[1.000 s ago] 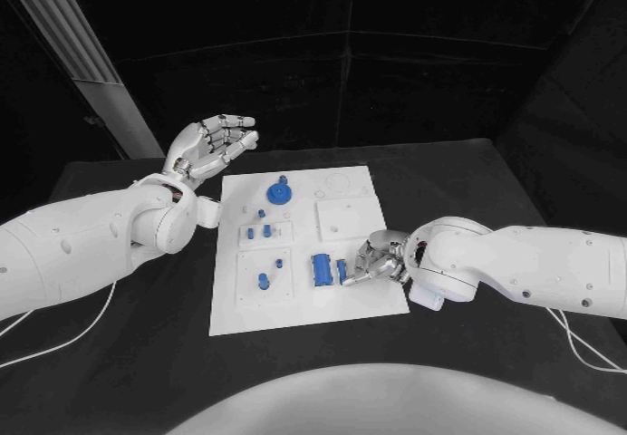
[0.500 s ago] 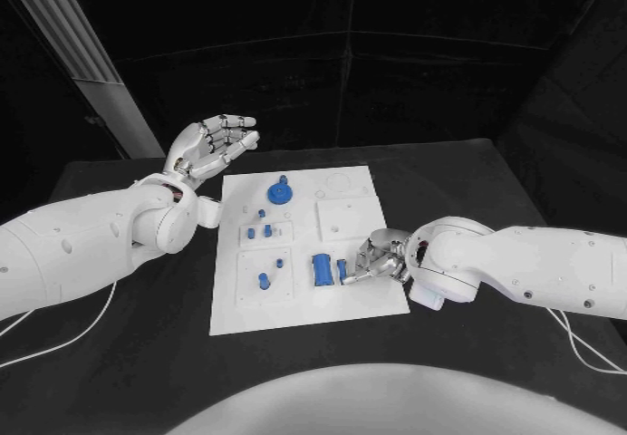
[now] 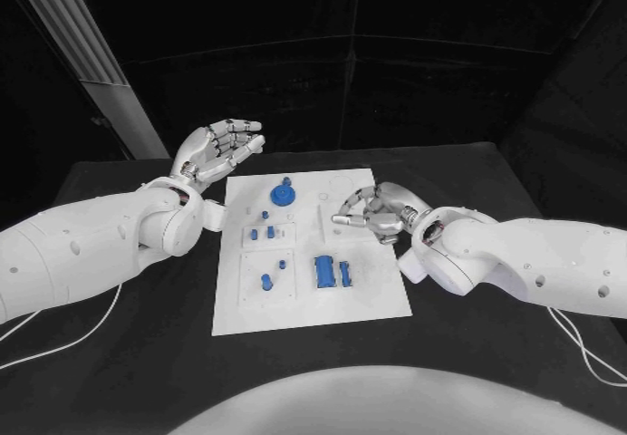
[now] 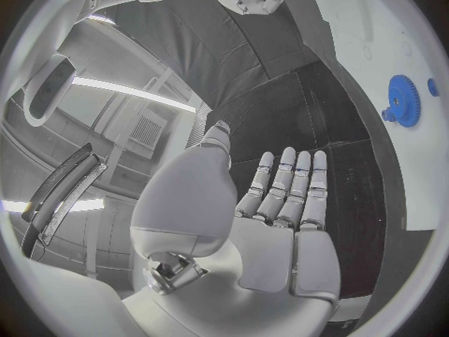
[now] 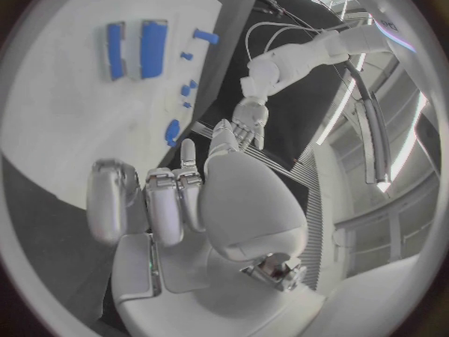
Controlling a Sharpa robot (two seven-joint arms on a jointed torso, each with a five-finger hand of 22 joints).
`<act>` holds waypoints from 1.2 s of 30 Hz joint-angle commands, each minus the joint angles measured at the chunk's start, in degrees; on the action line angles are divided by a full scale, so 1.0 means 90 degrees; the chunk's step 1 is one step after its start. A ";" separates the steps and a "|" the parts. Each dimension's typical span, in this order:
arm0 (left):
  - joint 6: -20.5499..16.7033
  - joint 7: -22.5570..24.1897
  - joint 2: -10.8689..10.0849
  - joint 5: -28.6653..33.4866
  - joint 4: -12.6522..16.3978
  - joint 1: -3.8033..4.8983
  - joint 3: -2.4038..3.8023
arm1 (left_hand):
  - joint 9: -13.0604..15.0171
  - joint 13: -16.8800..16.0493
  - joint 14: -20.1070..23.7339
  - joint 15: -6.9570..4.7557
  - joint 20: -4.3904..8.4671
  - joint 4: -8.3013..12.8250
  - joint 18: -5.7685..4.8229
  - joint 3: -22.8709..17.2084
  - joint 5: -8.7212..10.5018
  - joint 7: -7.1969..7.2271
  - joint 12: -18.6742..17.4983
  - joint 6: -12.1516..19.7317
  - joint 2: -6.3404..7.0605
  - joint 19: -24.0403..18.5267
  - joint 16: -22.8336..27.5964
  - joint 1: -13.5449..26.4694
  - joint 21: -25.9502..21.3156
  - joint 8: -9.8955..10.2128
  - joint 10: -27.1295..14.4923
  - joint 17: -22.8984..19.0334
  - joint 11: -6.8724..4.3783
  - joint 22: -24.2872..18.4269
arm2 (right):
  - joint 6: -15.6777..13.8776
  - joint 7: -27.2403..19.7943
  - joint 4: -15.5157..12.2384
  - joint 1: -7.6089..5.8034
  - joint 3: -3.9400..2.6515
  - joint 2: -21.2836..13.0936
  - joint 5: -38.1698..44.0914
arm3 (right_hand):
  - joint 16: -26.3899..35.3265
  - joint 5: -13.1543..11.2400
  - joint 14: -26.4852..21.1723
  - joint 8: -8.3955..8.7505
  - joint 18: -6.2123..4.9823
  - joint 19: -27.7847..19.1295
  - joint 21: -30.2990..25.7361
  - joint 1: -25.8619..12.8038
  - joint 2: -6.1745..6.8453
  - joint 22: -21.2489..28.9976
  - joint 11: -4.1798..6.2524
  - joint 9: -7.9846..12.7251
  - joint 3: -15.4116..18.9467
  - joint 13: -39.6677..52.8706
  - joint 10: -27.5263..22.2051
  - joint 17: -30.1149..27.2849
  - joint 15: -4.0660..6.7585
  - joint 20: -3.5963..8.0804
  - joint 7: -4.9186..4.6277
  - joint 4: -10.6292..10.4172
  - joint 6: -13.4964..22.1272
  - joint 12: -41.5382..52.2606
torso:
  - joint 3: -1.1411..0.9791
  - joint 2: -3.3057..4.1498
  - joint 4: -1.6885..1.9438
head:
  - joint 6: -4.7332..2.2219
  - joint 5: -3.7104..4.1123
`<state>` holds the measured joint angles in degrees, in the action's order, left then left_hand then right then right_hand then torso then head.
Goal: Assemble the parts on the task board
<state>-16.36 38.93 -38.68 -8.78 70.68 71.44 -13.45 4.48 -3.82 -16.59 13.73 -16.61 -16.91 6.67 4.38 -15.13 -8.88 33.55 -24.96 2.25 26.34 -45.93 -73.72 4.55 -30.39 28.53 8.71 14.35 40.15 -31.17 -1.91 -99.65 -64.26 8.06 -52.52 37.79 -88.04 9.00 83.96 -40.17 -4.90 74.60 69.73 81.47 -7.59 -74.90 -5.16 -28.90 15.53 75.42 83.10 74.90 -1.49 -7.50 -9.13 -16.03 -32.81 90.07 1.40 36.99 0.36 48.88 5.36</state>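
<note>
While both hands, left (image 3: 219, 145) and right (image 3: 372, 210), hold nothing, the flat white rectangular task board (image 3: 352, 294) carries small blue plastic parts (image 3: 330, 272).

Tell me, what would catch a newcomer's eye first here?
Probably the white rectangular task board in the middle of the black table, dotted with small blue parts, the round blue gear near its far end standing out. Next, the two silver hands: the left hand raised, fingers apart, beyond the board's far left corner, the right hand over its right edge.
</note>
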 commanded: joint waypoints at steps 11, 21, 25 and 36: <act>-0.0348 0.1778 0.0009 0.0253 0.0209 -0.0180 0.0005 | -0.0035 0.0003 0.0246 0.0029 0.0001 -0.0007 -0.0074 0.0041 -0.0016 -0.0870 0.0088 0.0197 0.0024 -0.0109 -0.0087 0.0246 -0.0023 -0.0124 -0.0261 -0.0145 0.0033 -0.0071 | -0.0292 -0.3932 0.1074 -0.0050 -0.0022 0.0994 -0.2445 | 0.6322 -0.0579 -0.6588 0.0953 -0.0097 -0.5174 -0.6464 -0.2828 0.0874 0.2804 -0.1058 0.1086 -0.0516 -0.4362 -0.6491 -0.4801 -0.1262 -0.0739 -0.0577 -0.0096 0.1884 -0.7286 | 0.0001 -0.0022 0.0026 | -0.0858 -0.0045; -0.0332 -0.0014 -0.0011 0.0187 0.0291 -0.0223 0.0020 | -0.0498 0.0424 0.0816 -0.0498 0.0624 0.0612 -0.0222 -0.0487 0.0612 0.0309 -0.1149 0.1096 -0.0251 -0.1078 0.1616 0.3035 -0.0506 0.1010 -0.1276 -0.0456 -0.0517 -0.1563 | -0.0367 -0.3628 0.1253 -0.0028 -0.0035 0.1139 -0.2305 | 0.8305 -0.1001 -0.8479 0.2744 0.0544 -0.7327 -0.7747 -0.6293 0.0843 0.6356 -0.0188 0.2237 -0.1725 -0.6667 -0.8261 -0.6859 -0.0481 0.0037 0.1015 0.0876 0.3100 -0.8813 | -0.0009 -0.0039 0.0014 | -0.1019 -0.0078; -0.0600 -0.0111 -0.0075 0.0264 0.0471 -0.0323 0.0164 | -0.0498 0.0424 0.0969 -0.0652 0.0807 0.0802 -0.0741 -0.0487 0.0773 0.0328 -0.1537 0.1347 -0.0251 -0.1352 0.2136 0.3807 -0.0506 0.1362 -0.1561 -0.0968 -0.0676 -0.1995 | -0.0518 -0.3553 0.1229 0.0040 -0.0157 0.1101 -0.2573 | 0.9087 -0.1001 -0.9328 0.3655 0.0544 -0.7823 -0.7747 -0.7766 0.0843 0.7394 0.0573 0.2751 -0.1725 -0.7569 -0.8771 -0.7633 0.0166 0.0833 0.1015 0.1781 0.3646 -0.9446 | -0.0041 -0.0173 0.0002 | -0.1151 -0.0192; -0.2300 -0.0730 -0.0481 0.0751 0.1615 -0.0960 0.1075 | -0.0498 0.0424 0.1287 -0.0970 0.1205 0.1195 -0.0741 -0.0487 0.1103 0.0515 -0.2337 0.1858 -0.0251 -0.1907 0.3219 0.5408 -0.0506 0.2099 -0.2132 -0.0968 -0.1025 -0.2896 | -0.1303 -0.3165 0.1100 0.0394 -0.0787 0.0904 -0.3960 | 0.9783 -0.1001 -0.9328 0.4463 0.0544 -0.8289 -0.7747 -0.9052 0.0843 0.8323 0.0573 0.3211 -0.1725 -0.8380 -0.9233 -0.8323 0.0166 0.0833 0.1015 0.1781 0.3646 -1.0008 | -0.0154 -0.0640 -0.0039 | -0.1606 -0.0590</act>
<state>-28.92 35.38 -42.71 -4.76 84.14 63.19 -3.99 0.26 -0.25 -6.81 6.80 -7.87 -8.32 1.23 0.28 -7.03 -5.78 16.98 -11.21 0.13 12.36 -22.99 -33.96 0.33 -15.59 12.58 0.84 6.97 19.11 -38.81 -32.12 -89.51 -60.86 1.15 -44.30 8.23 -0.20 0.19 0.21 -0.16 -0.38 0.31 0.20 0.31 -0.01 -0.06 0.00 -0.06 0.00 0.09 0.29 0.05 0.00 0.01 -0.02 -0.24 -0.20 0.20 0.27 32.33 0.12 34.82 0.41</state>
